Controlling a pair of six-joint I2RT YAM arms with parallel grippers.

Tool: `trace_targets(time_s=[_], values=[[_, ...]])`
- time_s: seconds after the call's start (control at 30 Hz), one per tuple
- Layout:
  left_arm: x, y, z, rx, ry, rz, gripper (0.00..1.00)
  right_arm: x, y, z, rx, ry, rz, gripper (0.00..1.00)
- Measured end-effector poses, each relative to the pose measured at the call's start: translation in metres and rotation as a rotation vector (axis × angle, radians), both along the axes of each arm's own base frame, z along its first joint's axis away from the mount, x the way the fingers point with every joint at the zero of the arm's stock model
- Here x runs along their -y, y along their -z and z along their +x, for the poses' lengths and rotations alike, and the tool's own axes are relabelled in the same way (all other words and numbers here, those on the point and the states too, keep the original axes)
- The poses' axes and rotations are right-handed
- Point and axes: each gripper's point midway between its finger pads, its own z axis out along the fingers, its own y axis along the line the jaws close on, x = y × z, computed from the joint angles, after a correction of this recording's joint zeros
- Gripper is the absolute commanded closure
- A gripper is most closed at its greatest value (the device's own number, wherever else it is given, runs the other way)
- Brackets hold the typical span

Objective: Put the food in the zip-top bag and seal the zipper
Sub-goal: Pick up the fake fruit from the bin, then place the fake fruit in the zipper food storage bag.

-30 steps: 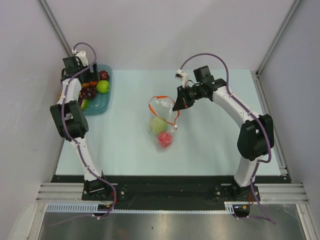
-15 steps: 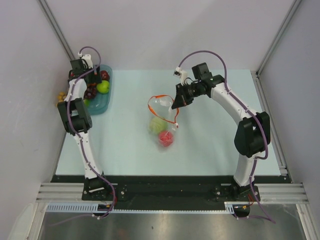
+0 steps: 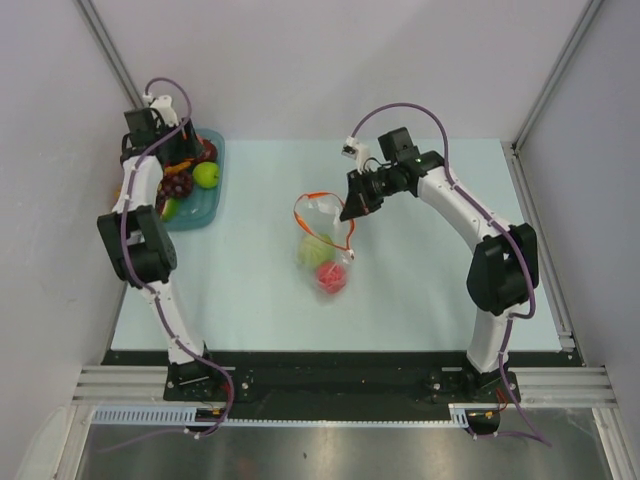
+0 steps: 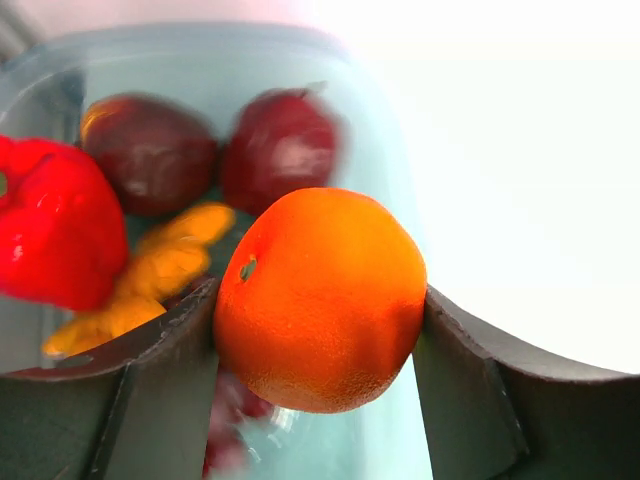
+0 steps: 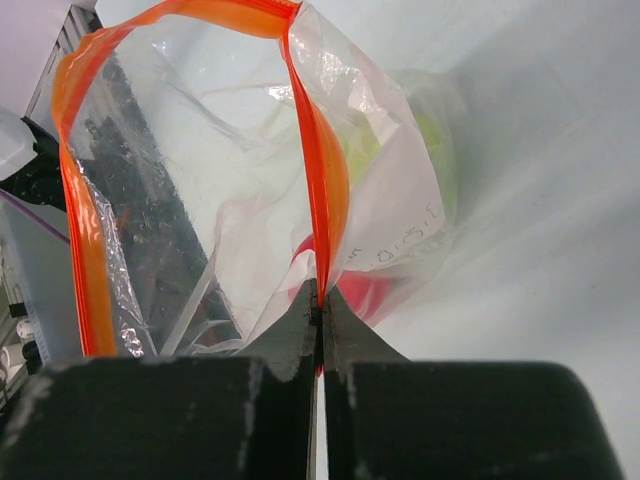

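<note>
Our left gripper [image 4: 318, 305] is clamping the orange [image 4: 320, 270] over the teal tray [image 3: 196, 214]; well right of that tray, our right gripper [image 5: 320, 300] is pinching the zipper [image 5: 318, 190] of the zip-top bag [image 3: 325, 232].

Right hand [image 5: 320, 305] pinched on thin red-orange zipper strip [image 5: 325, 190] of clear floppy plastic bag [image 5: 200, 170]. Strip loops wide and the bag mouth gapes left of it. Right of strip, inside the bag: white handwritten label [image 5: 395, 235], green round fruit [image 5: 440, 165], red fruit [image 5: 368, 292]. Pale bench [image 5: 540, 230] further right.
</note>
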Motion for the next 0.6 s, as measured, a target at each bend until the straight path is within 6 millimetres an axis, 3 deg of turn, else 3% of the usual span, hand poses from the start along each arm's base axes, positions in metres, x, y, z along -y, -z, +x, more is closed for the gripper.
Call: trace_targets(time_s=[0.1, 0.17, 0.23, 0.27, 0.33, 0.4, 0.47, 0.53, 0.6], values=[[0.035, -0.066, -0.037, 0.087, 0.091, -0.044, 0.7, -0.004, -0.001, -0.005, 0.002, -0.013, 0.0, 1.0], [0.073, -0.114, -0.067, 0.171, 0.193, -0.066, 0.69, -0.007, -0.003, -0.01, 0.006, -0.023, 0.002, 1.0], [0.123, -0.154, -0.104, 0.24, 0.335, -0.089, 0.68, -0.009, -0.006, -0.013, 0.013, -0.03, 0.007, 1.0], [0.145, -0.168, -0.12, 0.266, 0.4, -0.092, 0.67, -0.009, -0.008, -0.014, 0.017, -0.031, 0.009, 1.0], [0.207, -0.191, -0.166, 0.312, 0.592, -0.104, 0.66, -0.011, -0.012, -0.017, 0.02, -0.034, 0.017, 1.0], [0.257, -0.197, -0.207, 0.329, 0.758, -0.118, 0.66, -0.012, -0.014, -0.019, 0.021, -0.039, 0.024, 1.0], [0.291, -0.191, -0.24, 0.313, 0.88, -0.133, 0.65, -0.015, -0.016, -0.021, 0.02, -0.043, 0.03, 1.0], [0.313, -0.175, -0.264, 0.274, 0.962, -0.143, 0.64, -0.017, -0.017, -0.022, 0.017, -0.046, 0.036, 1.0], [0.324, -0.157, -0.276, 0.226, 1.001, -0.146, 0.6, -0.018, -0.018, -0.024, 0.014, -0.047, 0.038, 1.0]])
